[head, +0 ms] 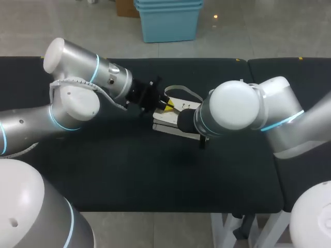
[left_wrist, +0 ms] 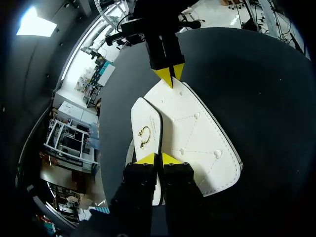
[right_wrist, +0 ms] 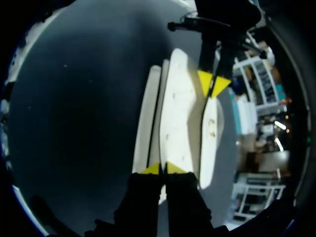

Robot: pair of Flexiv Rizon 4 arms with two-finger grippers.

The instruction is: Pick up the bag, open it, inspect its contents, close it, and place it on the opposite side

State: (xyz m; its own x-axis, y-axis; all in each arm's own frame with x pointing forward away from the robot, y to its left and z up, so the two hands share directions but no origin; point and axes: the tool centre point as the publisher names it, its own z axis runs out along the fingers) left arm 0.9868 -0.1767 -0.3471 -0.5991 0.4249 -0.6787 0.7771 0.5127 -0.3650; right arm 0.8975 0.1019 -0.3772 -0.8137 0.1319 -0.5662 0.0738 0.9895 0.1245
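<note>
A white bag lies on the black table, with its grey strap looped behind it. In the left wrist view its flap with a gold clasp stands raised off the stitched body. My left gripper is shut on the flap's edge; its yellow tips also show in the head view, left gripper. My right gripper is shut on the bag's opposite end. In the head view its own wrist hides it. The two grippers face each other across the bag.
Both arms crowd the table's middle over the bag. A seam splits this table from a second black one on the right. Bare black surface lies in front of the bag and to its left.
</note>
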